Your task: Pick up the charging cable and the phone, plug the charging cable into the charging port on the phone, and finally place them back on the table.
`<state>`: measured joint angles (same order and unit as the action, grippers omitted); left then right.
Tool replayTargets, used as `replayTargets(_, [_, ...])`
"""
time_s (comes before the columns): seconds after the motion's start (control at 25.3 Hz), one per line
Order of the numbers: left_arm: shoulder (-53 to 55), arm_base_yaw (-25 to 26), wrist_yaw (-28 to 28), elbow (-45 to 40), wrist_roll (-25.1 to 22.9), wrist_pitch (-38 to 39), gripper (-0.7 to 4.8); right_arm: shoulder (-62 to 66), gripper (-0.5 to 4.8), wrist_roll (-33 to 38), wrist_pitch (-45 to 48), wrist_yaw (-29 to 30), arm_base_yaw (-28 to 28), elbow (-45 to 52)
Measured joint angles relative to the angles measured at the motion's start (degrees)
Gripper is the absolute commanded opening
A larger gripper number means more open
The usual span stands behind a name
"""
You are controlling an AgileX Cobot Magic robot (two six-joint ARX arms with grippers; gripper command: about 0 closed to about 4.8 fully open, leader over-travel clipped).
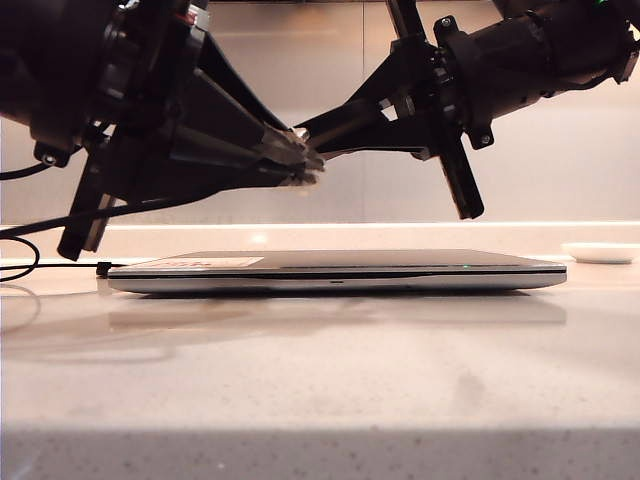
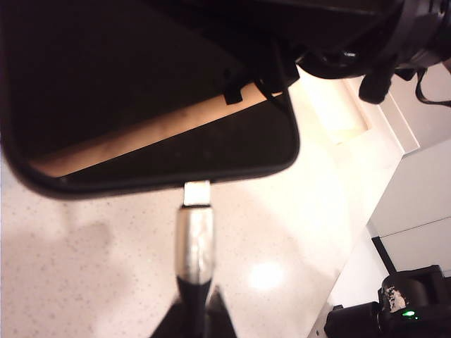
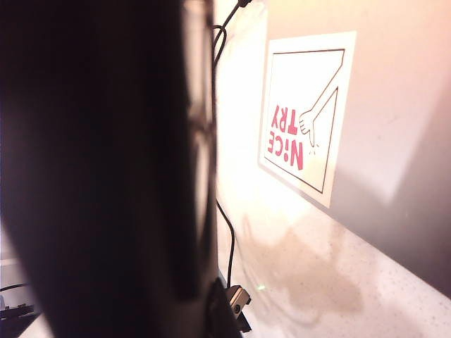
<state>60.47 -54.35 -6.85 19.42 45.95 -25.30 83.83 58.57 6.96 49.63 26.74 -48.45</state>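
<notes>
Both grippers meet in the air above the table (image 1: 320, 380). My left gripper (image 2: 194, 320) (image 1: 305, 172) is shut on the black boot of the charging cable, just behind its silver plug (image 2: 194, 239). The plug's tip meets the middle of the phone's short edge. How deep it sits cannot be told. The phone (image 2: 141, 84) is a black slab with rounded corners, filling one side of the right wrist view (image 3: 91, 169). My right gripper (image 3: 211, 310) (image 1: 312, 136) is shut on it. The cable (image 1: 110, 213) trails off to the left behind my left gripper.
A closed silver laptop (image 1: 340, 272) with a red-lettered sticker (image 3: 299, 113) lies directly under the grippers. Another black cable (image 1: 30, 262) runs along the table to the laptop's left end. A white dish (image 1: 600, 252) sits at the back right.
</notes>
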Motion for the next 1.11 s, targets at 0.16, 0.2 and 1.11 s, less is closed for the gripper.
replayTargets(0.16, [0.0,0.0,0.0,0.0,0.0,0.0,-0.06,0.0,-0.06,0.1,0.0,0.0,0.0,0.0])
replayTargets(0.2, [0.0,0.0,0.0,0.0,0.0,0.0,-0.06,0.0,-0.07,0.1,0.0,0.0,0.0,0.0])
replayTargets(1.11, [0.0,-0.1,-0.6,-0.3,0.0,1.1,-0.06,-0.3,-0.07,-6.5,0.7,-1.5,2.6,-0.1])
